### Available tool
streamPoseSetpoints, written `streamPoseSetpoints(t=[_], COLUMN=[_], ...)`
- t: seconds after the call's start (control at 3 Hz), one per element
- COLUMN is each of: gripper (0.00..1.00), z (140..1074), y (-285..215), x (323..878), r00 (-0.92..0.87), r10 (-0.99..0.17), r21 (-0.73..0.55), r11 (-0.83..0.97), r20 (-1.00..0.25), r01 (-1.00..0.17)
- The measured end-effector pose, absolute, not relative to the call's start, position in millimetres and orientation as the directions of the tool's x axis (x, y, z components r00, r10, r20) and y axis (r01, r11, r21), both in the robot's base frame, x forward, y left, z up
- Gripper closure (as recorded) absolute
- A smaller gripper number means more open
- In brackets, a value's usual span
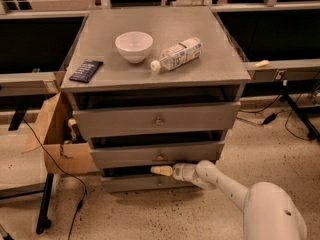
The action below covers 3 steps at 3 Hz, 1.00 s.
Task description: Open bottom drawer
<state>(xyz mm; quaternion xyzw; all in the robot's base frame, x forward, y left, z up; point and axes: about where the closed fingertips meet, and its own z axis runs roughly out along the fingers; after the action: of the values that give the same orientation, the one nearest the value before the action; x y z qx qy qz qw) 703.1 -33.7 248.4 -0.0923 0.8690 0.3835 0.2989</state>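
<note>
The bottom drawer is the slimmest grey front, lowest on the grey cabinet. It shows a dark gap above its front panel. Its knob is hardly visible below the gripper. My gripper reaches in from the right on a white arm. Its cream fingertips sit at the top edge of the bottom drawer front, just under the middle drawer.
On the cabinet top lie a white bowl, a plastic bottle on its side and a dark packet. The top drawer is the tallest. A cardboard box stands at the left. Cables run over the floor.
</note>
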Motion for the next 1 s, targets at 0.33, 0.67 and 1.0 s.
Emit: streamPoseSetpoints(t=[0.33, 0.67, 1.0], gripper=[0.0, 0.0, 0.0], z=[238.7, 239.5, 242.5], y=[-39.1, -42.1, -42.1], x=[695.9, 693.2, 693.2], r00=[-0.836, -0.848, -0.848], r10=[0.058, 0.055, 0.055], r21=[0.612, 0.612, 0.612], r11=[0.709, 0.717, 0.717], r20=[-0.546, -0.527, -0.527], r01=[-0.351, -0.333, -0.333])
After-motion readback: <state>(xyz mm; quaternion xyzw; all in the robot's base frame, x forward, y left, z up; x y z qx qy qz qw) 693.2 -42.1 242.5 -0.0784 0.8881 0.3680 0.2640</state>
